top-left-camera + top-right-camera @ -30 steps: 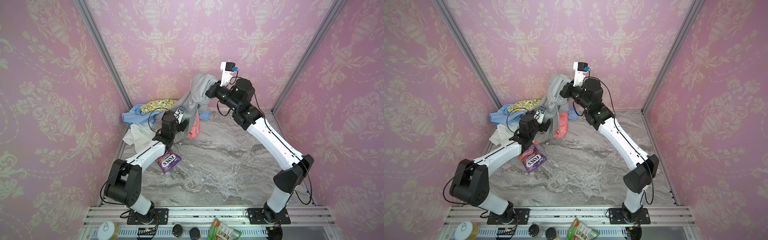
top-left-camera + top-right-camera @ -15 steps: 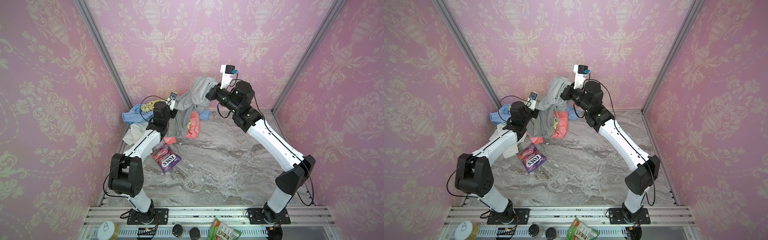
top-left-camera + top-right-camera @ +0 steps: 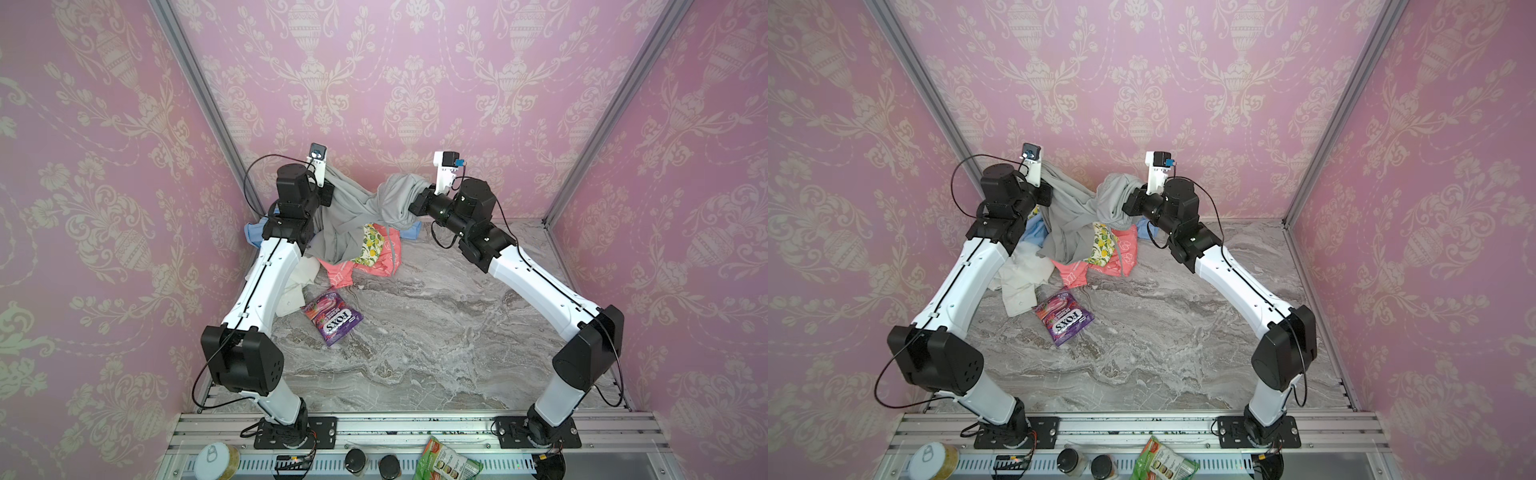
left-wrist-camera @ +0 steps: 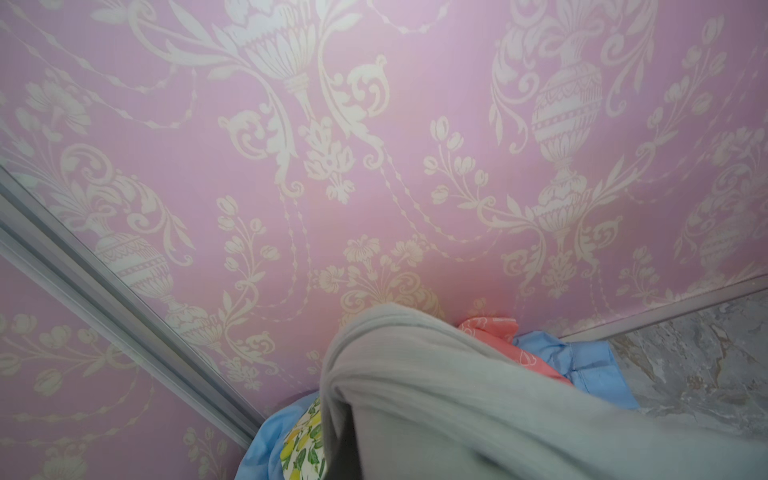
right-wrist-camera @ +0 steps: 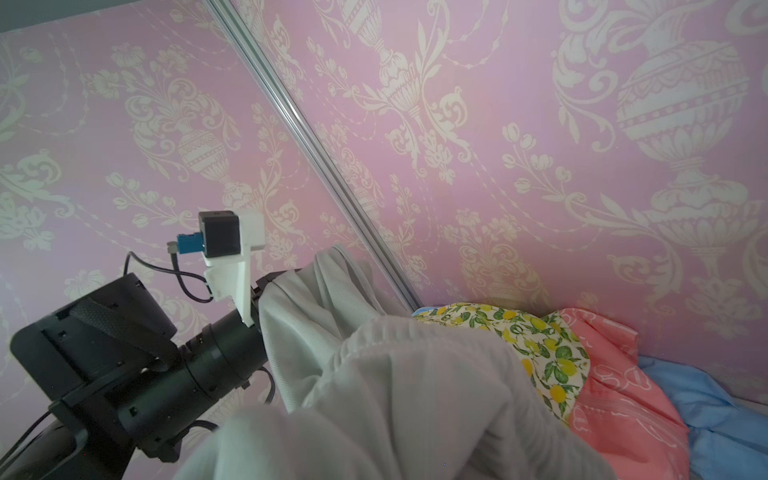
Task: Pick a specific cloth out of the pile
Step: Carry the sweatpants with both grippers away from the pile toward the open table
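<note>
The light-grey cloth (image 3: 357, 212) (image 3: 1075, 216) hangs stretched between my two grippers, raised over the pile by the back wall. My left gripper (image 3: 328, 195) (image 3: 1047, 195) is shut on its left end and my right gripper (image 3: 415, 203) (image 3: 1128, 205) is shut on its bunched right end. In both wrist views the grey cloth (image 4: 478, 407) (image 5: 415, 395) covers the fingers. Under it lies the pile: the lemon-print cloth (image 3: 371, 245), a coral one (image 3: 384, 257), a light-blue one (image 3: 253, 232) and a white one (image 3: 297, 282).
A purple FOXS candy bag (image 3: 332, 318) (image 3: 1064, 318) lies on the marble table (image 3: 436, 332) in front of the pile. Pink patterned walls close in the left, back and right. A lidded jar (image 3: 216, 461) and a green packet (image 3: 451, 461) sit on the front rail.
My left gripper has risen from the pile toward the back left and shut on the grey cloth, spreading it sideways. The right gripper has dropped slightly, still holding the cloth.
</note>
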`<state>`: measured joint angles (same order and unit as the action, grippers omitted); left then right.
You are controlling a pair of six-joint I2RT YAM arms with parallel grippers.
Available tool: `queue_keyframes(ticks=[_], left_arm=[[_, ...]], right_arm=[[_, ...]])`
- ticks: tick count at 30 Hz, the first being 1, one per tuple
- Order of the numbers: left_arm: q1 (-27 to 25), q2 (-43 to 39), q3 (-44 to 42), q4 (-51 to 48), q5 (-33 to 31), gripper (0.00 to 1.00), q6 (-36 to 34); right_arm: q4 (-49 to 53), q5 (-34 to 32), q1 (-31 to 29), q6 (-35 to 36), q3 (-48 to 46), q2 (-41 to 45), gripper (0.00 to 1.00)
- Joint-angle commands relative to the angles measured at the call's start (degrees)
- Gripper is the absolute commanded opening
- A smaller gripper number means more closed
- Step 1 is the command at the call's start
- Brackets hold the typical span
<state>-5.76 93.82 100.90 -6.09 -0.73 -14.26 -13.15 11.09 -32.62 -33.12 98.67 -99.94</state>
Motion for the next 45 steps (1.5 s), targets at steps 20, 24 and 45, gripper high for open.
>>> queue_keyframes(ticks=[20, 24, 45], left_arm=[[-14.33, 7.28, 46.82, -33.96, 9.44, 0.00, 4.62], [-23.52, 8.28, 47.65, -33.91, 5.66, 0.00, 2.16], [-46.89, 33.53, 59.48, -23.23, 3.16, 0.00, 10.08]], right_arm=[[2.69, 4.35, -3.33, -4.78, 16.59, -14.22, 0.00], [1.98, 3.34, -3.24, -4.30, 12.68, -10.65, 0.00], [16.99, -10.95, 19.03, 4.85, -33.49, 38.56, 0.00]])
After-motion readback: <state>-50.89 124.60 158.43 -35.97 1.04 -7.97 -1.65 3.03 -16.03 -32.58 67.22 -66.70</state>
